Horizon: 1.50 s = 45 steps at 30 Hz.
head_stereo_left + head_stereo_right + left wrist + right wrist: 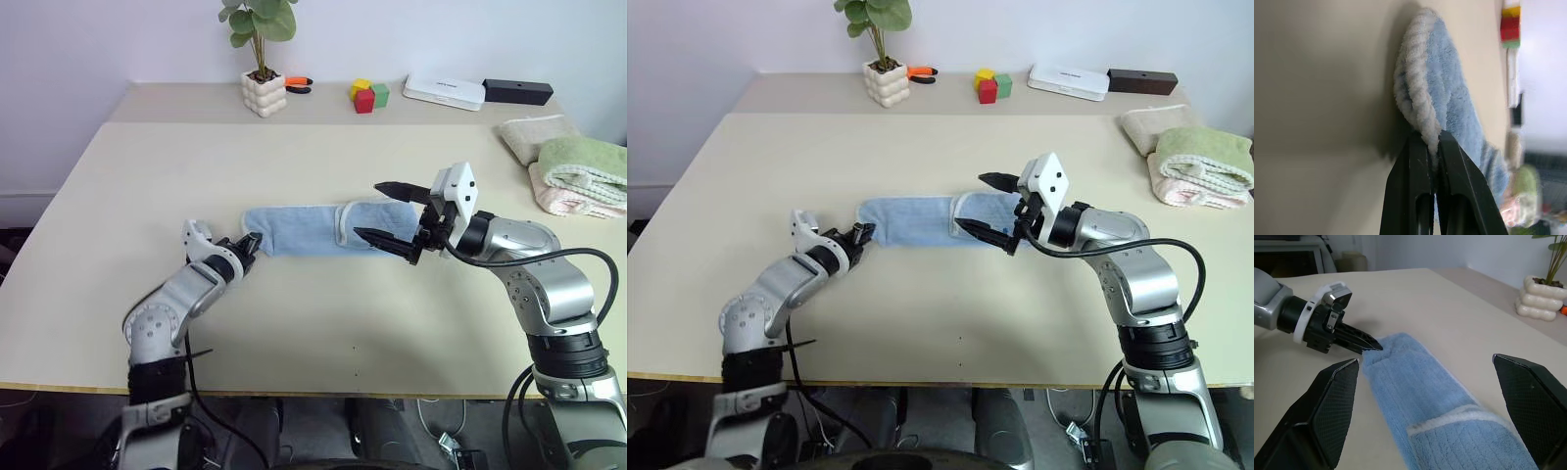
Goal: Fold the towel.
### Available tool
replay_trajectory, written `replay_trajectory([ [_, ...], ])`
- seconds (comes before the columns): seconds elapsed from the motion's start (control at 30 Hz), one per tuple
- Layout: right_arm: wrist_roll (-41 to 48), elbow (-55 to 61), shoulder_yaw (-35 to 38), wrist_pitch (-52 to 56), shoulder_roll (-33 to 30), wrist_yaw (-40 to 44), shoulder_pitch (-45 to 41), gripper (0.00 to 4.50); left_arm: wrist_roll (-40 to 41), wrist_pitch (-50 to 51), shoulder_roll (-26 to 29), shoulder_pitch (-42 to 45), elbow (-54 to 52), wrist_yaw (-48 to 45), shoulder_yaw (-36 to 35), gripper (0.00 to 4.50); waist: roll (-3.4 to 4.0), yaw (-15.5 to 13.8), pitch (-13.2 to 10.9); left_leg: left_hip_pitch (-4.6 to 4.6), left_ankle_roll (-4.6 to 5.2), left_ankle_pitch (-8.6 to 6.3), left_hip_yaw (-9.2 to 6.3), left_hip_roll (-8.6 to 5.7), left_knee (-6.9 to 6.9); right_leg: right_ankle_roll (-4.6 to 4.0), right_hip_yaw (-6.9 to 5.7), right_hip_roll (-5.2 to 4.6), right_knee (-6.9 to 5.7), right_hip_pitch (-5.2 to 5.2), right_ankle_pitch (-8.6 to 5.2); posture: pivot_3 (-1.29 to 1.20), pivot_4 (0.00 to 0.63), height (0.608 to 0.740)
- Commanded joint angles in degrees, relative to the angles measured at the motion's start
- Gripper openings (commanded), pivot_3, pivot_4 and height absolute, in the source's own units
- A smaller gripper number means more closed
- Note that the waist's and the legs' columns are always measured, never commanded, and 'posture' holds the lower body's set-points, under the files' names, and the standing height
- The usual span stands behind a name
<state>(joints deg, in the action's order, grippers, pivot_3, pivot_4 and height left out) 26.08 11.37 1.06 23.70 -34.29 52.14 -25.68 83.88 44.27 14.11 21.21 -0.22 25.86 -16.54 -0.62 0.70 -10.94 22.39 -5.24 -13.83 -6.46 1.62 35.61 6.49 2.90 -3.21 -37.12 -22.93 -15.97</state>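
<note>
- Clamped on the pale hem at the towel's (312, 230) left end, my left gripper (249, 242) has its two fingers pressed together on the cloth.
- That towel lies as a long blue band across the middle of the tabletop (323, 333), nearer the front edge than the back, already doubled lengthwise, with a flap laid over its right part.
- Over the band's right end my right gripper (390, 213) hovers with fingers wide apart, holding nothing.
- By my reckoning two folds are made; bringing the left end across to the right is yet to be done.
- No brand, label or writing can be read anywhere.
</note>
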Motion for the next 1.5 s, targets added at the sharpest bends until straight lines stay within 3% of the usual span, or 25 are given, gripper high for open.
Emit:
replay_trajectory([
  [0.03, 0.2, 0.5, 1.9, -1.4, -1.0, 0.2, -0.2, 4.5, -5.0, -0.6, 4.6, 4.5, 0.2, -7.2, -1.5, 0.04, 0.0, 0.3, 0.0, 0.02, -0.04, 0.02, 0.0, 0.01, -0.01, 0.0, 0.01, 0.0, 0.0, -0.02, 0.0, 0.0, 0.15, 0.74],
  [0.2, 0.0, 0.4, 1.6, -1.7, -0.9, -0.1, -0.1, 4.5, -7.8, 0.3, 4.5, 5.1, 0.5, -10.8, -1.5, 0.04, -0.02, 0.2, 0.0, 0.01, -0.05, 0.02, 0.07, -0.01, -0.17, 0.03, 0.04, -0.09, 0.14, -0.01, -0.01, 0.0, 0.15, 0.74],
  [0.43, -0.6, 0.0, 2.5, -2.4, -2.5, 0.5, 0.8, 4.5, -19.8, 2.9, 11.4, 7.0, -2.8, -27.5, 6.9, 0.04, -0.03, 0.3, 0.0, 0.03, -0.14, 0.07, 0.07, -0.01, -0.35, 0.02, 0.03, -0.08, 0.06, -0.17, -0.01, 0.0, 0.15, 0.74],
  [0.73, -0.6, -0.1, 2.4, -2.5, -2.6, 0.5, 0.8, 4.5, -24.0, 4.3, 9.8, 7.4, -2.6, -31.0, 5.3, 0.04, -0.03, 0.4, 0.0, 0.03, -0.14, 0.07, 0.08, 0.0, -0.38, 0.03, 0.04, -0.08, 0.05, -0.2, -0.01, 0.0, 0.15, 0.74],
  [0.87, -1.8, -2.4, 4.7, -4.0, -6.4, 1.8, 1.9, 4.5, -33.5, 1.0, 10.6, 11.8, -3.6, -40.6, 14.5, 0.04, -0.06, -0.3, -0.1, 0.09, -0.15, 0.08, 0.08, -0.01, -0.35, 0.03, 0.01, -0.09, 0.09, -0.18, -0.01, 0.0, 0.15, 0.74],
  [1.07, -1.8, -2.7, 4.7, -4.4, -6.4, 2.1, 1.9, 4.5, -36.9, 0.9, 9.4, 12.0, -3.0, -43.5, 13.7, 0.04, -0.05, 1.0, -0.1, 0.04, -0.14, 0.07, 0.09, 0.0, -0.46, 0.02, 0.06, -0.06, 0.02, -0.26, -0.02, 0.0, 0.15, 0.74],
  [1.17, -1.3, -0.2, 10.3, -2.8, -10.3, 1.4, 6.0, 4.5, -41.5, -1.6, -0.6, 18.3, -0.2, -49.5, 25.1, 0.04, -0.04, -0.6, -0.1, 0.09, -0.15, 0.08, 0.07, -0.01, -0.4, 0.03, 0.04, -0.07, 0.02, -0.24, -0.02, 0.0, 0.15, 0.74],
  [1.5, -1.6, -0.4, 14.6, -3.0, -13.6, 0.6, 8.7, 4.5, -54.0, -10.8, -12.9, 27.2, 14.3, -60.6, 33.2, 0.04, 0.0, 0.4, -0.1, 0.3, -0.14, 0.08, 0.07, -0.21, -0.37, 0.38, 0.13, -0.17, 0.68, -0.08, 0.2, 0.0, 0.15, 0.74],
])
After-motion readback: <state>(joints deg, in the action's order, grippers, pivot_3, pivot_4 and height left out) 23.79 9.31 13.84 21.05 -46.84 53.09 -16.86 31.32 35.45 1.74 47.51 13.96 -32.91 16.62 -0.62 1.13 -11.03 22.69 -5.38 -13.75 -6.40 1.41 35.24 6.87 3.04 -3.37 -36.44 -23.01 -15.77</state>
